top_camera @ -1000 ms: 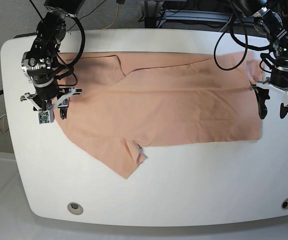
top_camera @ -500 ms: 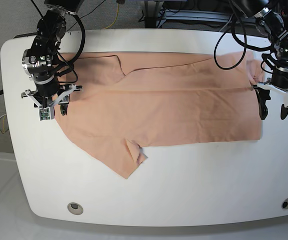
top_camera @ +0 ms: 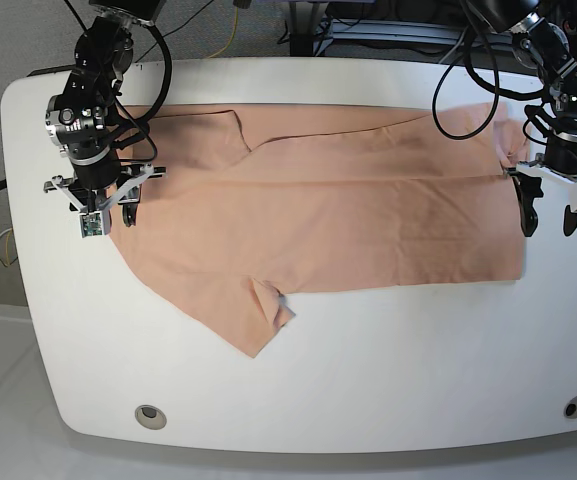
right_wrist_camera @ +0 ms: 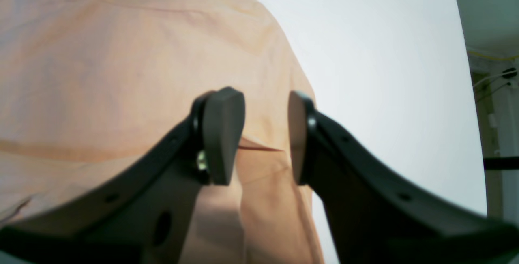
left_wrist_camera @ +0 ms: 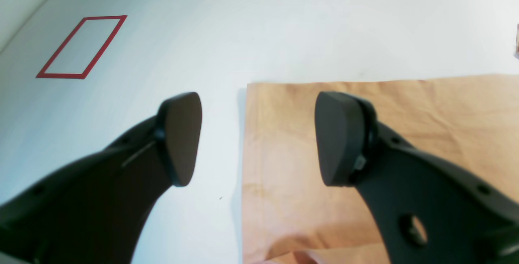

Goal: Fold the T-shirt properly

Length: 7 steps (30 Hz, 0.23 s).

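Big white rounded table (top_camera: 388, 380) first. The peach-pink cloth T-shirt (top_camera: 368, 210) lies flat on it, w/ its long top edge near the table's back edge, running almost from the left edge to the right edge. Looks like it's been folded once lengthwise already, I think: a straight crease runs along its middle. One sleeve (top_camera: 258, 320) sticks out toward the front edge, tip curled over. So the job seems partly done; sleeve and cross folds are left.

Left gripper (left_wrist_camera: 259, 138) hangs over the shirt's end by the table's right edge, jaws wide apart, holding nothing. Right gripper (right_wrist_camera: 265, 134) is over the other end; jaws partly apart, nothing between them.
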### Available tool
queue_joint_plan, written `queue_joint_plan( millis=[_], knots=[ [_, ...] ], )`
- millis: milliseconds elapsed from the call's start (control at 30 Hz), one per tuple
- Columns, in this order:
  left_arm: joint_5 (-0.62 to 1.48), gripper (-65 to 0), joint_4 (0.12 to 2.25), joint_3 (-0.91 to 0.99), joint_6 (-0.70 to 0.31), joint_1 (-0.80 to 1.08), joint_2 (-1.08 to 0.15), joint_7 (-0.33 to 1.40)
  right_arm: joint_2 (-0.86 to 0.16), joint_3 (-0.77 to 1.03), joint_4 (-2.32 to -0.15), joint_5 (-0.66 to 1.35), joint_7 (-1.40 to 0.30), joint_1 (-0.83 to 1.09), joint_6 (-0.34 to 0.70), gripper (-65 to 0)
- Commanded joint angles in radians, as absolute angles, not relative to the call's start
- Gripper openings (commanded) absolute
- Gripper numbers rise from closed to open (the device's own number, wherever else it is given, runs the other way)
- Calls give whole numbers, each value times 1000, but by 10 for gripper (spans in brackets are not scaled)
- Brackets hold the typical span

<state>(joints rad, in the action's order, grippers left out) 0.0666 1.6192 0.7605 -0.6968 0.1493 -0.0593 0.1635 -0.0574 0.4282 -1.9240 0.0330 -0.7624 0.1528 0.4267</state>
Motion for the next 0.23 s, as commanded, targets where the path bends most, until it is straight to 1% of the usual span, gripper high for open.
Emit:
queue_joint_plan(
  millis=[0,200],
  knots=[
    [84,-239,1633,766,-698,142,-74,134,-62,430,-1945,45,-736,143,424,-435],
    [84,-239,1633,763,-698,157,-74,134,-62,432,-1945,45,-736,145,424,-435]
  ],
)
